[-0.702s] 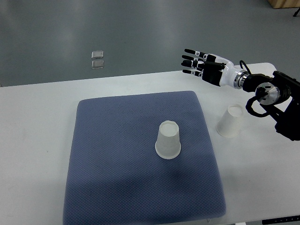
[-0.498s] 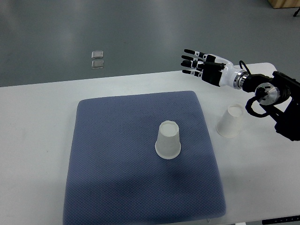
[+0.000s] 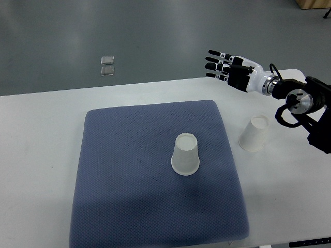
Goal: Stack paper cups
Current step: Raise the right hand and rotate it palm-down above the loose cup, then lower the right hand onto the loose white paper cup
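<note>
A white paper cup stands upside down in the middle of the blue mat. A second white paper cup stands upside down on the white table just right of the mat. My right hand hovers above the table's far edge, beyond and above the second cup, with fingers spread and holding nothing. Its arm comes in from the right edge. The left arm is out of view.
The white table runs across the view, its far edge near the hand. Grey floor lies beyond, with two small pale square objects on it.
My right hand has moved slightly up and to the right, away from the mat. The cups have not moved.
</note>
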